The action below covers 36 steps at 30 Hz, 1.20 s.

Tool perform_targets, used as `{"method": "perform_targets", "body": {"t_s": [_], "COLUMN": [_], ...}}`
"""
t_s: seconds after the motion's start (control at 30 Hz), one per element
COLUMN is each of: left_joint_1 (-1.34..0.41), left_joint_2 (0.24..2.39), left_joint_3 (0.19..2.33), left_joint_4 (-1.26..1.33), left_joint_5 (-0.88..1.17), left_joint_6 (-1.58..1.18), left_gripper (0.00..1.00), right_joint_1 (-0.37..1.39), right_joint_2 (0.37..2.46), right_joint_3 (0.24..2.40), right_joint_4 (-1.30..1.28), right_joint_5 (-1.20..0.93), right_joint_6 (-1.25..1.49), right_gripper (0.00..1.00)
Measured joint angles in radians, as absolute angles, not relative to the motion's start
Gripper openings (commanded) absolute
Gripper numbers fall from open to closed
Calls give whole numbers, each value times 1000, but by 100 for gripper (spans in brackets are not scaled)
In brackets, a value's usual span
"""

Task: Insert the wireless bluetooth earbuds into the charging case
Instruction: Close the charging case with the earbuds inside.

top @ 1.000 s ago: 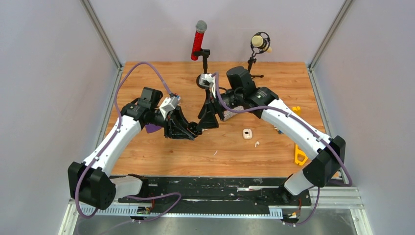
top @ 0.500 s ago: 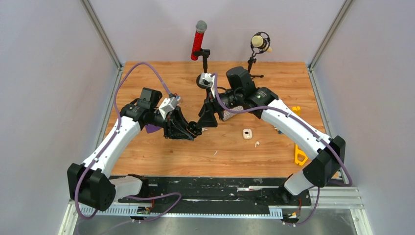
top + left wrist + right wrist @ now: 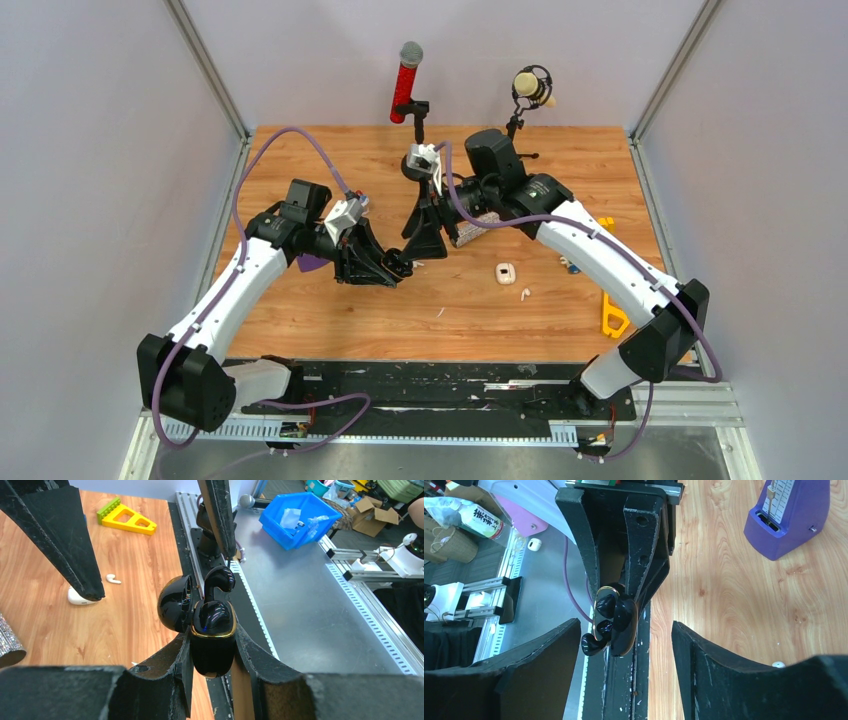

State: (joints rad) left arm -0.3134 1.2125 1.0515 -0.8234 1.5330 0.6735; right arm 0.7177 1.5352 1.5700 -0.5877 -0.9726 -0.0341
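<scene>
**While the left gripper holds the black case, the right one is spread wide**

Where the two arms meet over the middle of the wooden table [image 3: 330, 320], the left gripper [image 3: 398, 266] is pinching a black case [image 3: 212, 645] between its two fingers. The case stands upright in the grip, and it has a thin gold rim. Its round lid [image 3: 175, 604] is flipped open to one side. A black earbud [image 3: 219, 580] sticks up out of the open top of the case. I cannot tell if it is pushed all the way down.

The right gripper [image 3: 424, 255] hangs just beside the left one, and its fingers are spread far apart. It holds nothing. In the left wrist view, one of its fingers [image 3: 65, 535] is off to the side over the wood. The other one ends just above the black earbud, and I cannot tell if they touch.

On the table near the right arm lies a small white case [image 3: 505, 272]. A white earbud [image 3: 525, 293] lies just beside it.

A purple metronome [image 3: 786, 520] stands on the wood behind the left gripper. A yellow toy [image 3: 127, 519] lies near the right edge of the table. A red microphone [image 3: 405, 85] and a cream microphone [image 3: 533, 88] stand at the far end
</scene>
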Motion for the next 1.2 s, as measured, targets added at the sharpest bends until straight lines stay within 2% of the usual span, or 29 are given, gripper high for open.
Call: {"method": "perform_targets", "body": {"t_s": [0.17,0.5,1.2], "left_joint_1": [-313,-313,-313], "left_joint_2": [1213,1208,1208], "left_joint_3": [1052,1048,1048], "left_joint_4": [-819,-806,-800], "left_joint_5": [1533,1534,1535], "left_joint_6": [667,654,651], "left_gripper": [0,0,0], "right_joint_1": [718,718,796], "right_joint_2": [1530,1393,1399], "right_joint_3": [1568,1486,1439], "right_joint_4": [-605,-646,-658], "right_joint_5": [-964,-864,-732], "right_joint_6": [-60,-163,-220], "right_gripper": [69,69,68]}}
